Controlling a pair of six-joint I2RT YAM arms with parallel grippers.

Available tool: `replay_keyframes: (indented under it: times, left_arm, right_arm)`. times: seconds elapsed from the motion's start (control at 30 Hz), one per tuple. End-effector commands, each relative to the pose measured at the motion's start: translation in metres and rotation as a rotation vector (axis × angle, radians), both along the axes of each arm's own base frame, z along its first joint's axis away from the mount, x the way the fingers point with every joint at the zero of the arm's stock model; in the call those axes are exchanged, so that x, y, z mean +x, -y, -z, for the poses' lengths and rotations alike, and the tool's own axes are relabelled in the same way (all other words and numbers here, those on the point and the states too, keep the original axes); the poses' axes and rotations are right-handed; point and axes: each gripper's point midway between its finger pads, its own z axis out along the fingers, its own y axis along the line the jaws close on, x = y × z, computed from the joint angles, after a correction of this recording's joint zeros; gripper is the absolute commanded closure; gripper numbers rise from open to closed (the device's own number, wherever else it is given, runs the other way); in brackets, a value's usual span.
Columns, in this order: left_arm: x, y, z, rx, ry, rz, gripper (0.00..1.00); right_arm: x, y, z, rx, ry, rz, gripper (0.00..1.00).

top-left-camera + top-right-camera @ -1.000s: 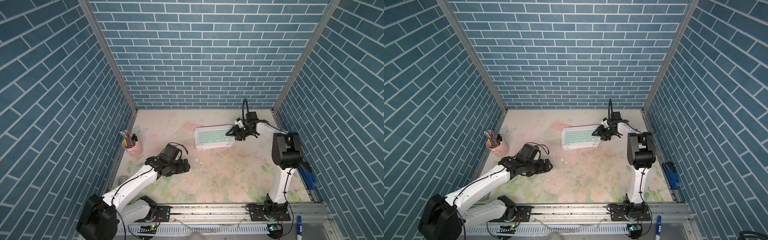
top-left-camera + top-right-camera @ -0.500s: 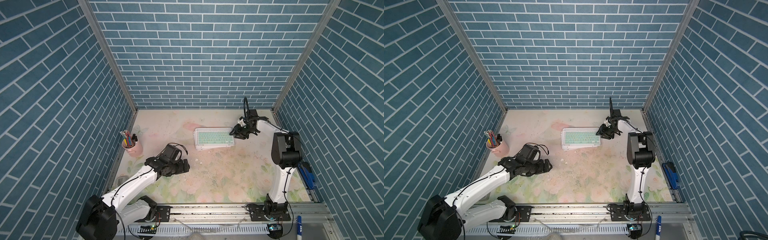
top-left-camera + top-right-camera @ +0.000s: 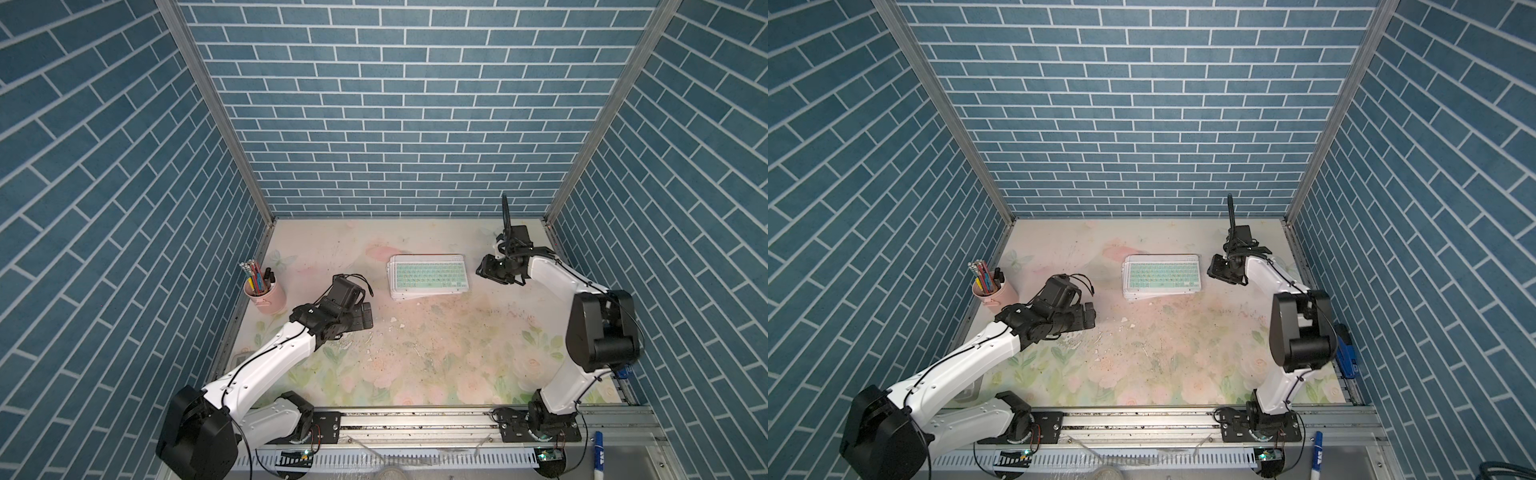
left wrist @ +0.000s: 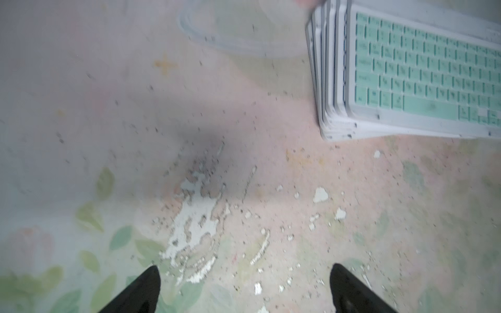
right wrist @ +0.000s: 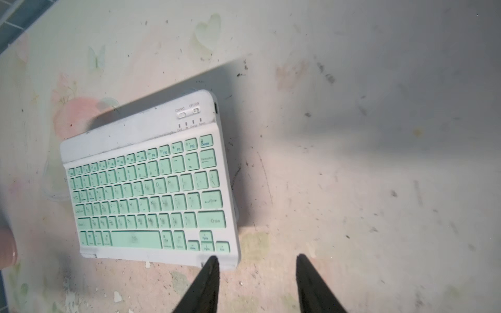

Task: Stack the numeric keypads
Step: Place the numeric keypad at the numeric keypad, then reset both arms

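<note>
Worn floral surface (image 3: 436, 345), scuffed and speckled with grit.
A stack of compact keyboards (image 3: 430, 276) lies toward the back; a pink pencil cup (image 3: 269, 296) stands at its left edge; white flakes (image 4: 320, 194) lie scattered mid-surface.

Top keyboard (image 3: 430, 276): mint-green keys, white frame. Cup (image 3: 271, 297) pink. Tabletop (image 3: 436, 349) pastel floral. Walls (image 3: 395, 104) blue brick.

Keyboards: one stack (image 4: 326, 81), with one green-keyed keyboard (image 3: 430, 275) on top. The staggered edges in the left wrist view read as roughly six layers, but blur makes that count soft. Pencil cup (image 3: 268, 297): one. Blue marker (image 3: 599, 452): one. End effectors: two, left end effector (image 4: 244, 265) and right end effector (image 5: 256, 256).
</note>
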Motion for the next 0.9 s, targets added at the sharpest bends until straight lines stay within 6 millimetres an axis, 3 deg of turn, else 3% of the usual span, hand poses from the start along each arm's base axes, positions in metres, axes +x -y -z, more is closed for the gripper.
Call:
replay_keyframes:
  times: [0.0,0.07,0.1,0.17,0.2,0.47,0.7,0.87]
  left_arm:
    - [0.031,-0.024,-0.019,0.186,0.104,-0.037,0.00]
    - [0.045,-0.028,-0.025,0.227,0.144,-0.042,0.00]
    - [0.051,-0.032,-0.028,0.247,0.163,-0.052,0.00]
    - [0.062,-0.041,-0.033,0.278,0.196,-0.067,0.00]
    - [0.066,-0.050,-0.036,0.301,0.212,-0.083,0.00]
    - [0.088,-0.129,-0.047,0.497,0.419,-0.301,0.00]
    - [0.096,-0.125,-0.034,0.528,0.530,-0.200,0.00]
    - [0.092,-0.132,-0.023,0.499,0.615,-0.186,0.00]
  right_arm:
    - [-0.003,0.032,-0.021,-0.162,0.148,0.057,0.49]
    - [-0.014,0.044,-0.028,-0.207,0.185,0.086,0.45]
    - [-0.020,0.050,-0.031,-0.229,0.206,0.097,0.36]
    - [-0.031,0.063,-0.035,-0.272,0.242,0.127,0.10]
    - [-0.036,0.070,-0.036,-0.300,0.257,0.145,0.04]
    - [-0.063,0.130,-0.041,-0.487,0.463,0.358,0.02]
    - [-0.070,0.157,-0.029,-0.583,0.644,0.444,0.02]
    - [-0.067,0.155,-0.018,-0.563,0.739,0.447,0.02]
